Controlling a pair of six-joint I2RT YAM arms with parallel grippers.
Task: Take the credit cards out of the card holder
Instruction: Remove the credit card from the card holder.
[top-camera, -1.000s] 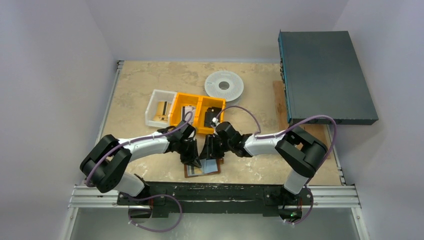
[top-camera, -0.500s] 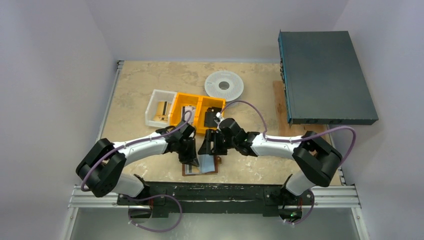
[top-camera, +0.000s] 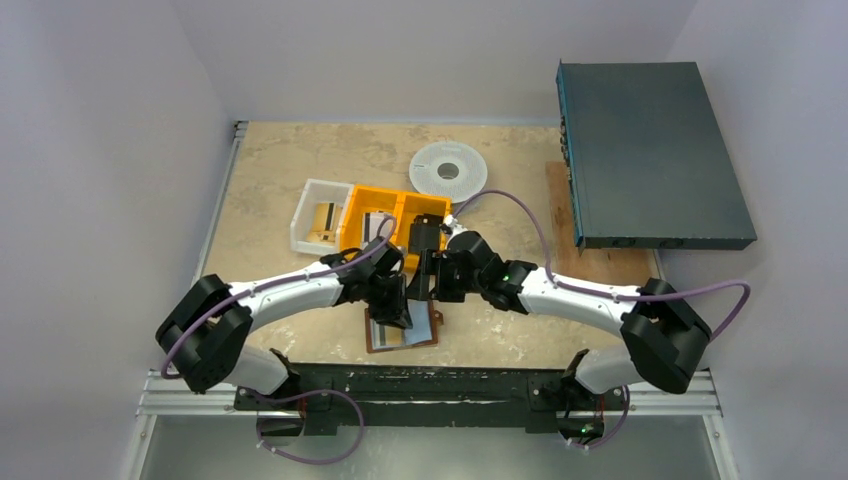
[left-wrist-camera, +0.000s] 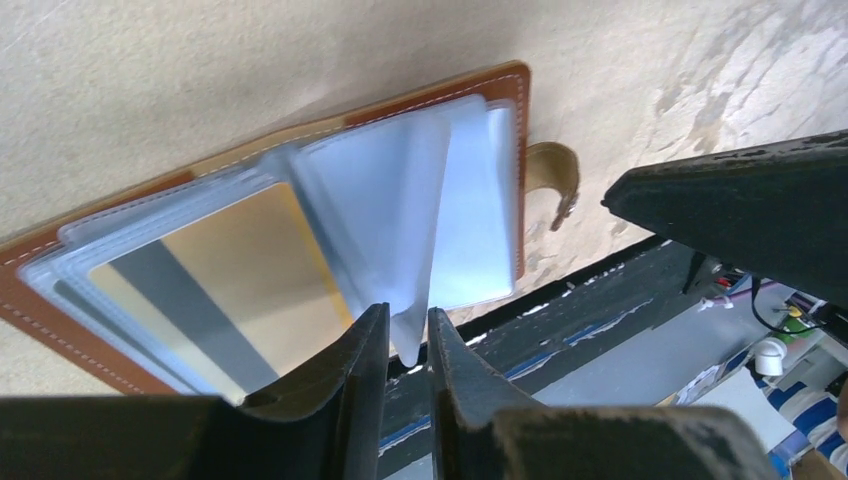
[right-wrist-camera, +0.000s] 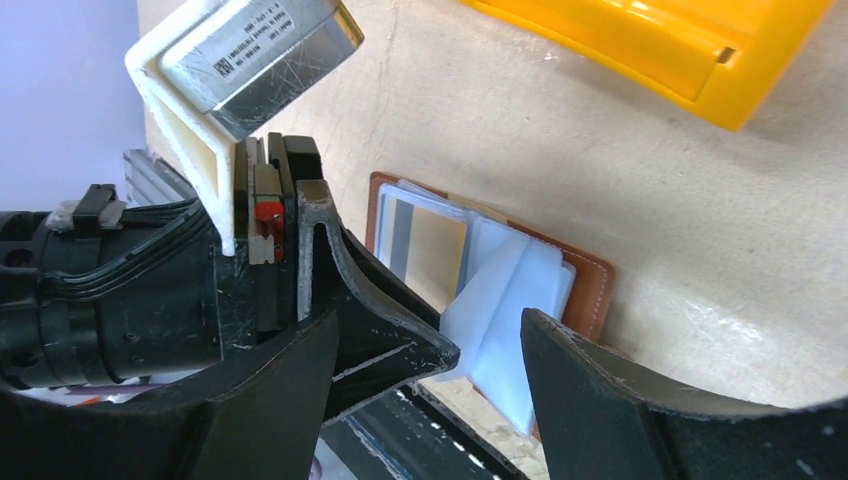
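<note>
From above, we see the card holder (top-camera: 385, 340) lying open at the table's (top-camera: 280, 160) near edge. Left wrist: our left claw (left-wrist-camera: 408, 335) is letting go of its pale sleeve (left-wrist-camera: 400, 220). Right wrist: our right claw (right-wrist-camera: 430, 340) gapes wide just above the holder.

- Top view: fixed, high behind the near edge, looking steeply down; far off, it takes in the whole table (top-camera: 270, 160).
- Left wrist view: mounted on the left gripper (left-wrist-camera: 408, 345), looking down past its fingers; very close on the card holder (left-wrist-camera: 300, 220).
- Right wrist view: mounted on the right gripper (right-wrist-camera: 432, 322), slanting down toward the table's left side; close.
- Shared: the card holder shows in all three views. Each wrist view also catches the other gripper.
</note>
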